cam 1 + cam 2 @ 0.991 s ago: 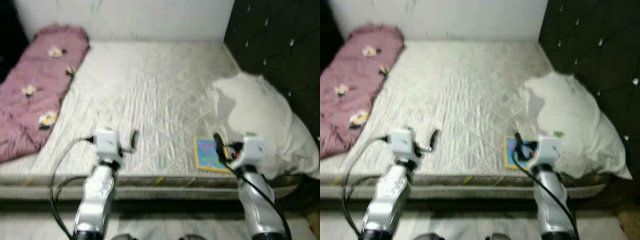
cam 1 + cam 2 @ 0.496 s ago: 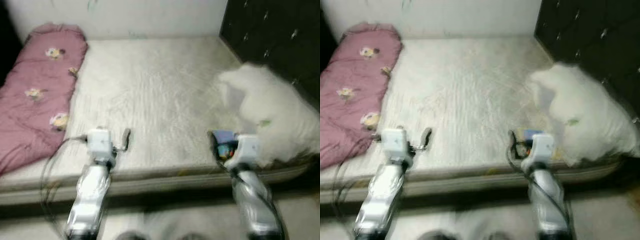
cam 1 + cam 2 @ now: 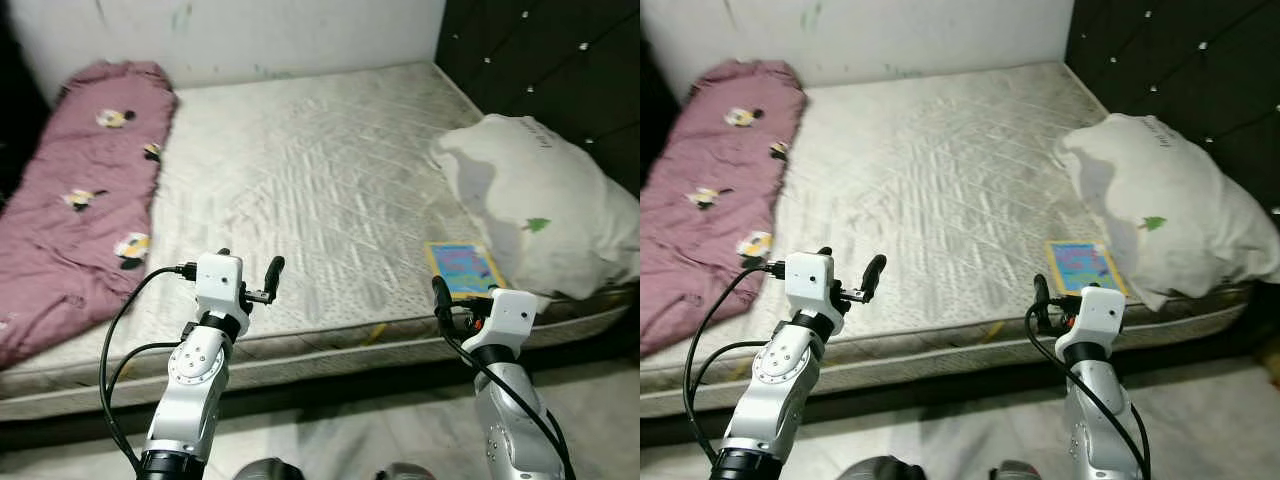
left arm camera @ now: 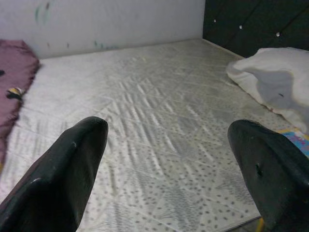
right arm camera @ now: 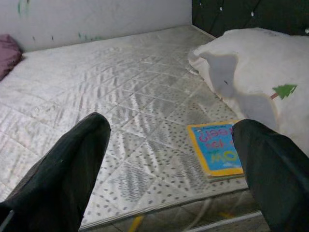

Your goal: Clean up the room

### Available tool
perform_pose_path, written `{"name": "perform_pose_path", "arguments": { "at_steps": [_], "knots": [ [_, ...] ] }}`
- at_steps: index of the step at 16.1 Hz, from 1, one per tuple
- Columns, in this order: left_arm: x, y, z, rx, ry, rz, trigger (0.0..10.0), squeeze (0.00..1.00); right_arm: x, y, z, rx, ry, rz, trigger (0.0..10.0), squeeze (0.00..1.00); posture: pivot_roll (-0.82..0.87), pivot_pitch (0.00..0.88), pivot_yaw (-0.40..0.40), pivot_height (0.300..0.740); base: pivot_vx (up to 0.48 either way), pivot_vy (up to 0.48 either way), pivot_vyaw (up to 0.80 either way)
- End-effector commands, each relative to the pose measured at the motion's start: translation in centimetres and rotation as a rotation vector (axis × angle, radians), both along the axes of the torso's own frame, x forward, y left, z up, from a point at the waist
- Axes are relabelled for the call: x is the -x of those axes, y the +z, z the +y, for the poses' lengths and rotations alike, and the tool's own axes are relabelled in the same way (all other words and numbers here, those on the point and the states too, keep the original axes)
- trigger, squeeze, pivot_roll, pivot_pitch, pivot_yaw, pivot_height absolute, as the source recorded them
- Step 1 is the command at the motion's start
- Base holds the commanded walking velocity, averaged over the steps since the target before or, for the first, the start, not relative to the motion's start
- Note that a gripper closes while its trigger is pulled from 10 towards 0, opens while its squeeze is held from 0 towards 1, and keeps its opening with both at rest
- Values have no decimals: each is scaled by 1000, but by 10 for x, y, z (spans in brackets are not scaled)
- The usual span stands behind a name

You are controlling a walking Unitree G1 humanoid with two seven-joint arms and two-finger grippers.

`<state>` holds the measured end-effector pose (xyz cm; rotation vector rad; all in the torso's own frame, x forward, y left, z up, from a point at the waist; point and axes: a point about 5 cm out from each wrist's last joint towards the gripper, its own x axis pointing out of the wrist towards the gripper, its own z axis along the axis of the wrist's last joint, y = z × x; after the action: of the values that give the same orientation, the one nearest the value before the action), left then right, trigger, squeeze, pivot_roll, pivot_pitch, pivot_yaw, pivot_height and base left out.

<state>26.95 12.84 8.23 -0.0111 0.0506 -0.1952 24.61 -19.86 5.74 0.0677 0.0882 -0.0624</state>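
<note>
On the bed (image 3: 320, 180) edge by the pillow (image 3: 540, 200): book (image 3: 462, 268) lies flat | thin, stiff, light; best pinched at its near edge | right gripper (image 3: 440, 300) near, left gripper (image 3: 272, 272) apart | both jaws wide, holding nothing

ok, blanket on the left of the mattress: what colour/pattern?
Blanket: dusty pink-mauve, scattered small white-and-yellow flower motifs. Clearest in the left eye view.

Book (image 3: 463, 269): thin, flat, yellow border, blue cover with pink lettering; lies face up near mattress (image 3: 300, 180) front edge, just beside white pillow (image 3: 535, 205). Pillow: large, rumpled, small green tree print, against dark headboard side. Pink floral quilt (image 3: 80, 190): bunched lengthwise along opposite side of mattress.
</note>
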Motion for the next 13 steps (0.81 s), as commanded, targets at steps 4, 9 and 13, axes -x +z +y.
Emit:
{"name": "perform_pose_path", "arguments": {
  "at_steps": [4,9,13],
  "knots": [
    [15,-8,12,7,110,21,10000,0,-22,11,10,20,114,-8,10000,0,-11,16,-40,740,0,0,0],
    [26,-7,25,4,160,16,10000,0,-29,9,23,10,178,6,10000,0,23,34,-61,740,55,0,0],
    [19,-3,21,1,114,6,10000,0,-22,6,16,12,147,12,10000,0,-7,35,-32,740,344,0,0]
  ]
}}
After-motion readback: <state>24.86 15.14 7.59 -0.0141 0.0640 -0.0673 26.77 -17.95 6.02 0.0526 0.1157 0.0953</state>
